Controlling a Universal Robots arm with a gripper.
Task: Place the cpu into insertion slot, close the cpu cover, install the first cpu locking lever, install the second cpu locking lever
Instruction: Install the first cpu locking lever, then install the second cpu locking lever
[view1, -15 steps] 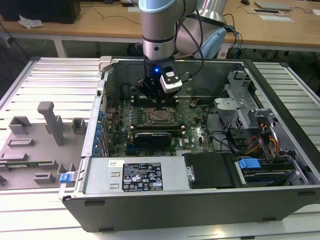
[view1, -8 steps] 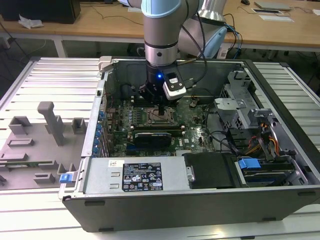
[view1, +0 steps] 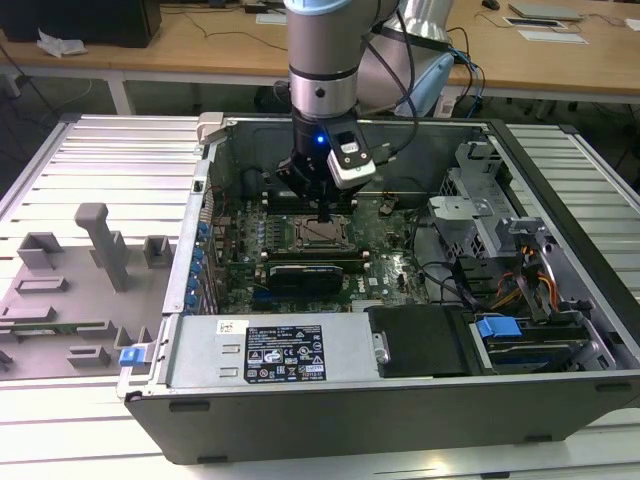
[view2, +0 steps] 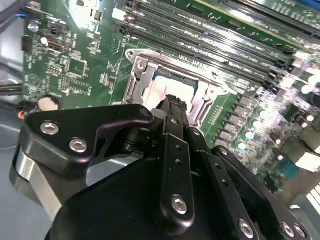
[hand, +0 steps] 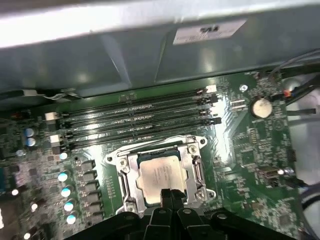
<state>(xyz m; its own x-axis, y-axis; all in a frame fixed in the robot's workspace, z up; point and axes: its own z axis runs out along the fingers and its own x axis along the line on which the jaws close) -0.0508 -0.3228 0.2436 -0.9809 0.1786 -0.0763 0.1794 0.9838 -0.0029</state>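
Note:
The cpu (hand: 161, 174) lies flat in the insertion slot (hand: 116, 161) on the green board, its pale metal top facing up. The silvery cpu cover (hand: 194, 167) lies down around it as a frame. My gripper (hand: 170, 194) is shut, its two black fingers pressed together with nothing between them, and the tip is above the cpu. In the second wrist view the gripper (view2: 173, 103) points at the bright cpu (view2: 156, 93) inside the cover (view2: 134, 84). In the exterior view the gripper (view1: 325, 214) hangs straight above the cpu (view1: 322, 234).
Long black memory slots (hand: 140, 117) run beside the socket. A coin battery (hand: 260, 106) and blue capacitors (hand: 65, 190) are on the board. Grey case walls (view1: 420, 140), a drive cage (view1: 470, 200) and cables (view1: 520, 280) surround the board. Grey fixtures (view1: 95, 240) stand outside the case.

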